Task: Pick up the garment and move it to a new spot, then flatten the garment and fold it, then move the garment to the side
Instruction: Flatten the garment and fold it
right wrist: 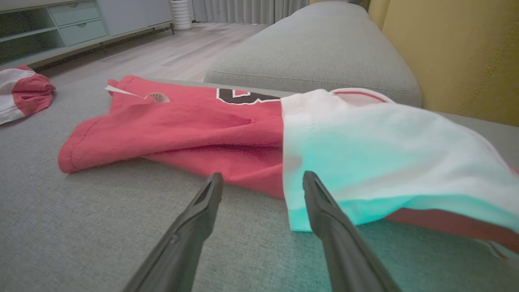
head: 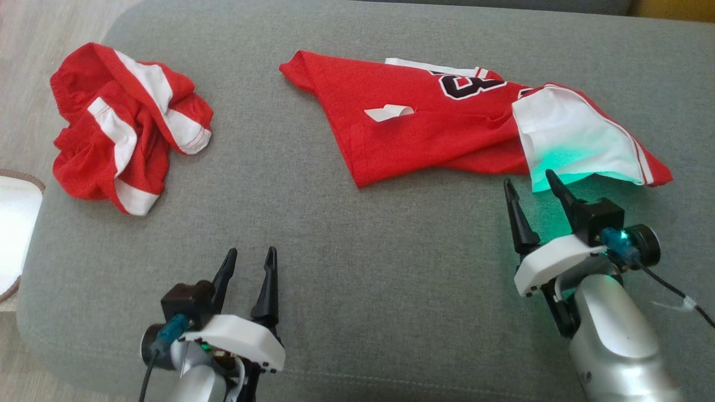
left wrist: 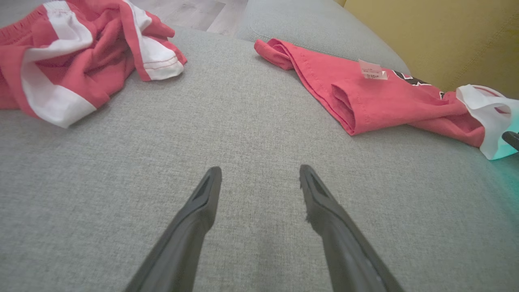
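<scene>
On the sofa cushion (head: 357,268), the shorts (head: 128,123) lie at ten o'clock and the jersey (head: 435,128) at one o'clock, well apart; the right gripper (head: 529,178) is just before the jersey.

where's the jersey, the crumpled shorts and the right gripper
jersey (head: 430,134), head view, on its red middle panel
crumpled shorts (head: 129,125), head view, on the bunched middle
right gripper (head: 529,177), head view, midway between its fingertips
</scene>
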